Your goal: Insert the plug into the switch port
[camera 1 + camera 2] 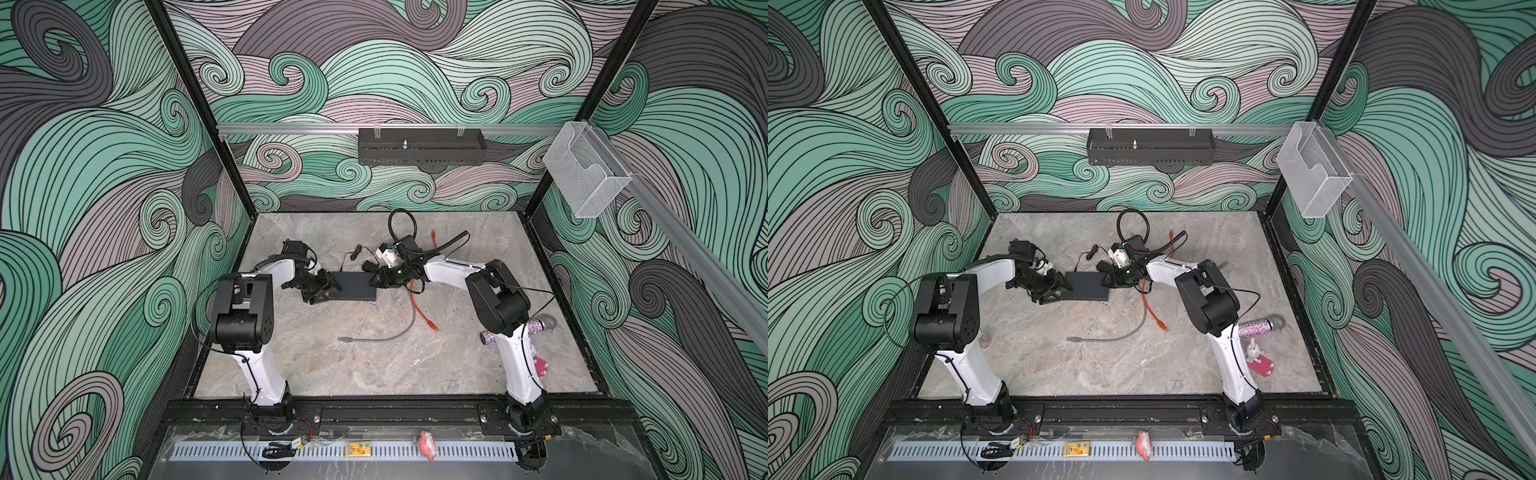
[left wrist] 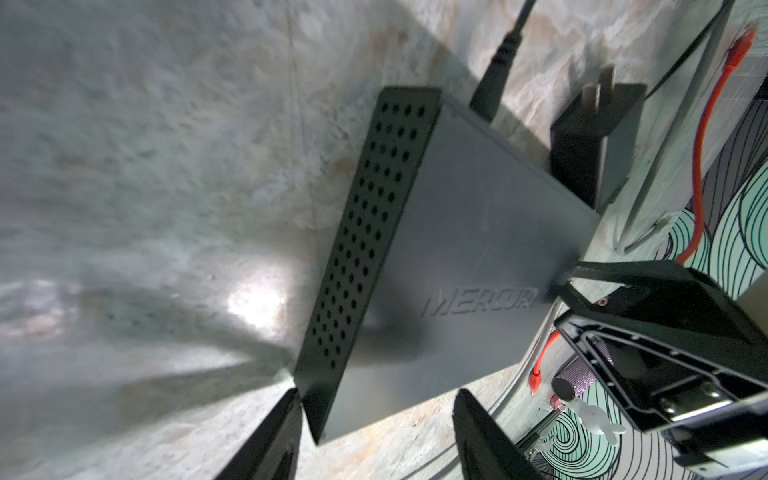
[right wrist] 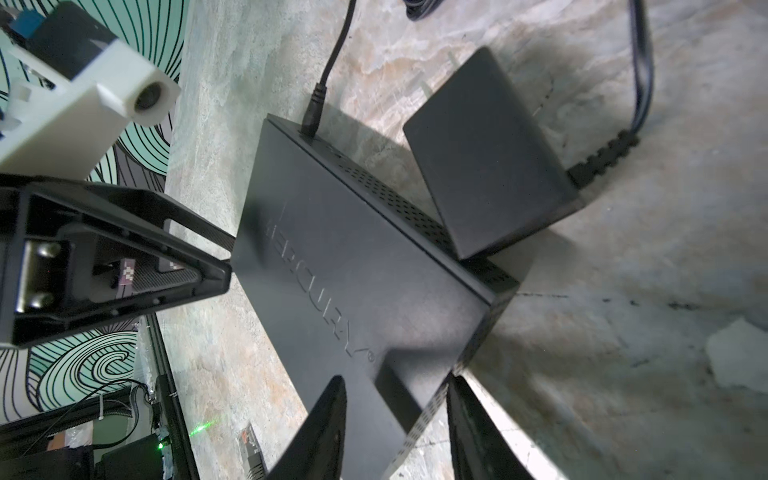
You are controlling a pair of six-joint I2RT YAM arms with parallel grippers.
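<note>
Black switch central on the desk, a gripper at each end.
Barrel plug looks already seated; left gripper and right gripper straddle corners, grip unclear; orange cable lies unplugged.

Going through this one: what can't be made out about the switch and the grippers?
- Ports of the switch: none visible. The wrist views show only its top and vented sides, and the top views are too small.
- Grip: whether the left gripper or the right gripper clamps it. Each wrist view's edge crops the jaws.
</note>
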